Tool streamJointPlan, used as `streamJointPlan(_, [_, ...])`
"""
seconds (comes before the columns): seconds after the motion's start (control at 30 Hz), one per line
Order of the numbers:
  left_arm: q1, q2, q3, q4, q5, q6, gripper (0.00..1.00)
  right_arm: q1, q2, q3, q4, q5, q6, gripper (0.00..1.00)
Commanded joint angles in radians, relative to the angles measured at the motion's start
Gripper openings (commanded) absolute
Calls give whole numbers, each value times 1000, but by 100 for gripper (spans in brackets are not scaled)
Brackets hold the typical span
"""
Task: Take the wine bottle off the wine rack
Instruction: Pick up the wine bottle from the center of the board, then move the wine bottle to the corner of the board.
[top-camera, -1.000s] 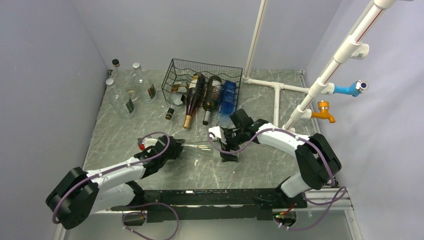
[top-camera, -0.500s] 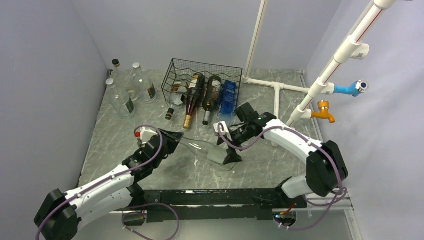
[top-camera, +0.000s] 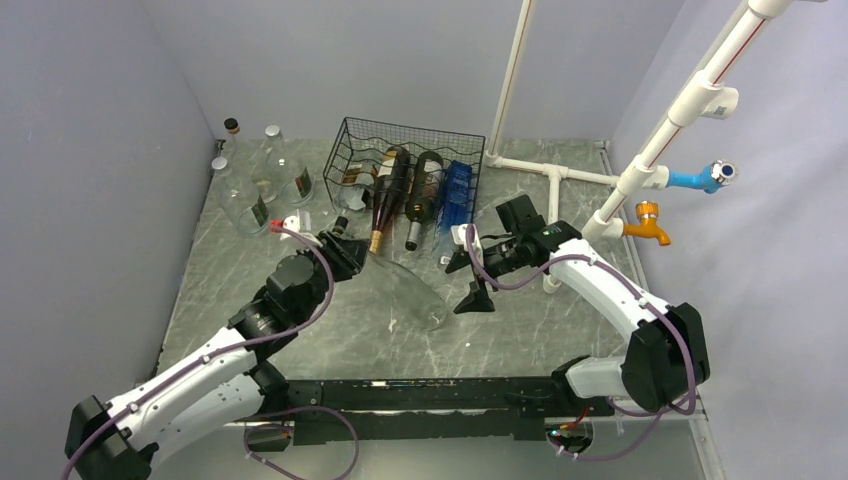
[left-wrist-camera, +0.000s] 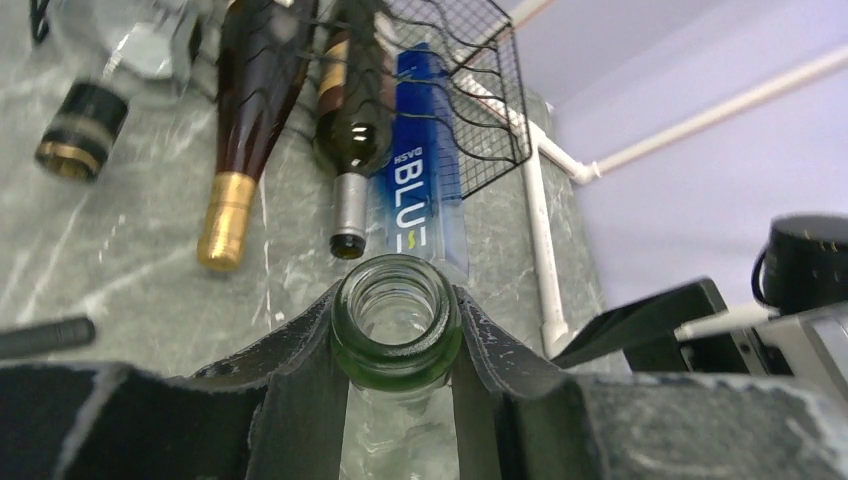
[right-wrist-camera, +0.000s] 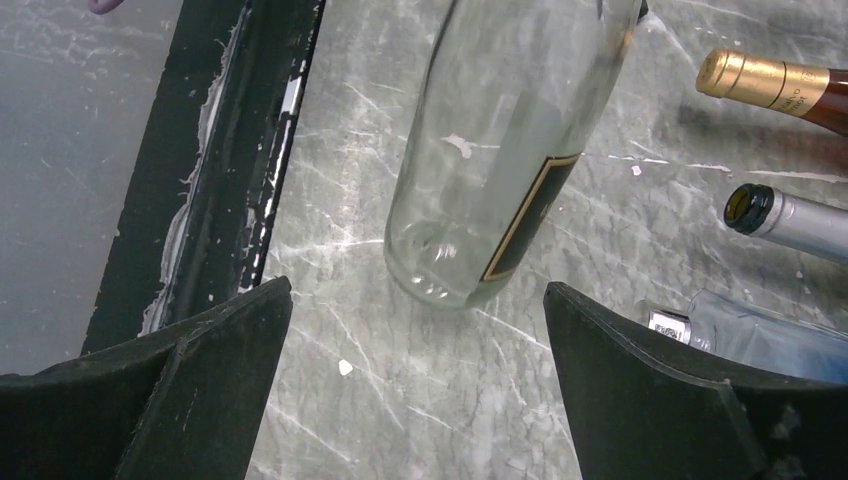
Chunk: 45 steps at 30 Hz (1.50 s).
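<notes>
The black wire wine rack (top-camera: 405, 150) stands at the back and holds a dark red bottle with gold foil (top-camera: 385, 200), a dark bottle with a silver neck (top-camera: 420, 195), a blue bottle (top-camera: 455, 195) and a clear one. A clear wine bottle (top-camera: 412, 295) is held tilted above the table in front of the rack. My left gripper (top-camera: 348, 255) is shut on its green-rimmed neck (left-wrist-camera: 397, 325). My right gripper (top-camera: 466, 280) is open just right of the bottle's base. In the right wrist view the base (right-wrist-camera: 440, 270) sits between my open fingers (right-wrist-camera: 200, 380), untouched.
Several clear bottles (top-camera: 250, 190) stand at the back left. White pipes (top-camera: 552, 200) lie on the table at the back right and rise with a blue tap (top-camera: 700, 178) and an orange tap (top-camera: 648, 222). A black rail (top-camera: 420, 395) runs along the near edge.
My left arm has moved toward the rack, carrying the bottle's neck with it. My right gripper has drawn back from the bottle's base, up and to the right.
</notes>
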Motion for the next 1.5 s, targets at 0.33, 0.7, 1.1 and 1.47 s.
streamJointPlan(0.33, [4, -98, 271, -59, 159, 692, 0, -12, -16, -18, 64, -20, 14, 100])
streamJointPlan(0.7, [48, -129, 327, -87, 123, 834, 0, -12, 1, -24, 68, 1, 6, 100])
streamJointPlan(1.1, [179, -103, 428, -97, 182, 883, 0, -12, 8, -26, 64, 10, -5, 100])
streamJointPlan(1.47, [371, -41, 464, -5, 253, 885, 0, -12, 9, -26, 57, 19, -15, 100])
